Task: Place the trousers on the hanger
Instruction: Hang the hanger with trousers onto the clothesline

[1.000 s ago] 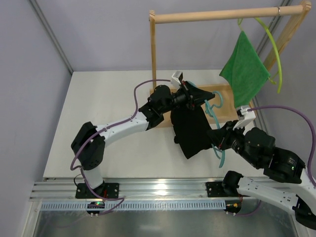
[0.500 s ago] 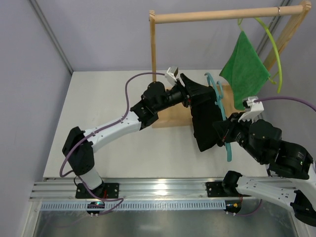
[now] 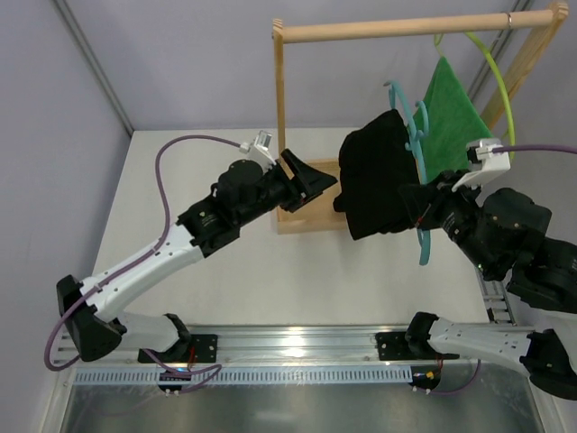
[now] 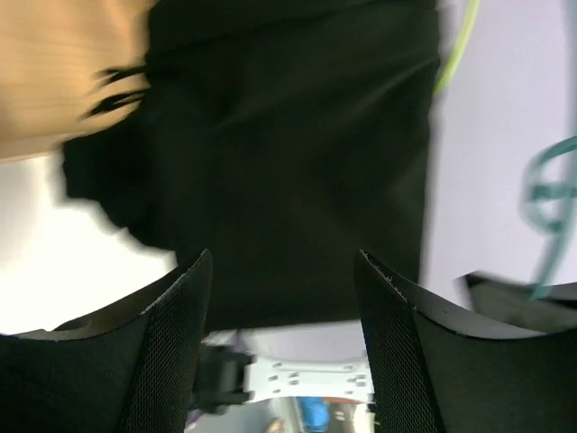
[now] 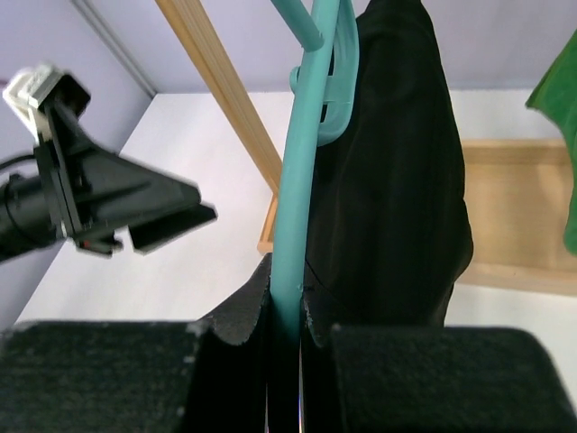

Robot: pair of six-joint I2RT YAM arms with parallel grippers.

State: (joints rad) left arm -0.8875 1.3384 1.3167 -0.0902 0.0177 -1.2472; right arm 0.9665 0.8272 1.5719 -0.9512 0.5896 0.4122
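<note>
The black trousers point(image 3: 377, 185) hang folded over the teal hanger point(image 3: 420, 135), held up in the air under the wooden rail. My right gripper point(image 3: 424, 215) is shut on the hanger's lower arm. In the right wrist view the teal hanger point(image 5: 302, 180) runs up from between the closed jaws of my right gripper point(image 5: 287, 307), with the trousers point(image 5: 397, 180) draped to its right. My left gripper point(image 3: 314, 180) is open and stands apart, left of the trousers. In the left wrist view the left gripper point(image 4: 284, 262) holds nothing and the trousers point(image 4: 288, 153) fill the space beyond it.
A wooden rack has a top rail point(image 3: 406, 29), a post point(image 3: 279, 117) and a base board point(image 3: 297, 216) on the white table. A green cloth point(image 3: 451, 113) and a yellow-green hanger point(image 3: 500, 81) hang at the rail's right end, just behind the trousers.
My left gripper opened, let go of the trousers and drew back to the left. My right arm lifted the hanger with the trousers up and to the right, towards the rail.
</note>
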